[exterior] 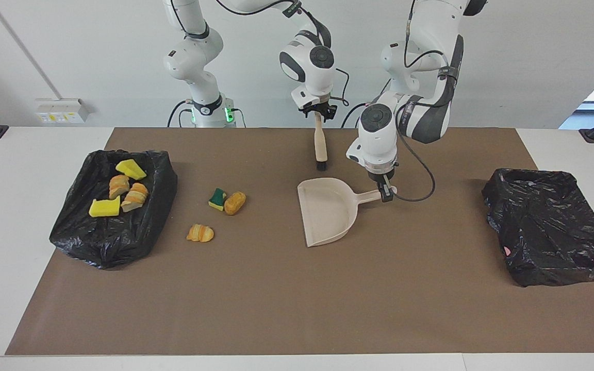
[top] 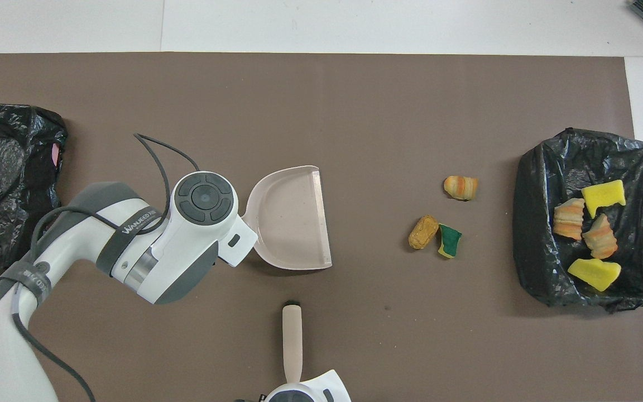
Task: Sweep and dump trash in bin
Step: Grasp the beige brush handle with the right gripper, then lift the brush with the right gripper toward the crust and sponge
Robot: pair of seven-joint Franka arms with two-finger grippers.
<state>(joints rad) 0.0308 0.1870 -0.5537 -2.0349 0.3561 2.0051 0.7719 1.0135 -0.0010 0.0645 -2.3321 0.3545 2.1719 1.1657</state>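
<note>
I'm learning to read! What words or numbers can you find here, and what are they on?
"WANJEED", roughly, on the strap around the left arm; the letters are small, so the spelling is unsure.
Print on the cable band lower on that arm: too small to read.
Nothing readable on the dustpan, brush or bin bags.

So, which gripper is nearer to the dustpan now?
Left. The left gripper is down at the handle of the dustpan. The right gripper is apart from it, closing on the brush nearer to the robots.

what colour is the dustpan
Beige, a pale pinkish tan all over; the dustpan shows best in the overhead view.
</note>
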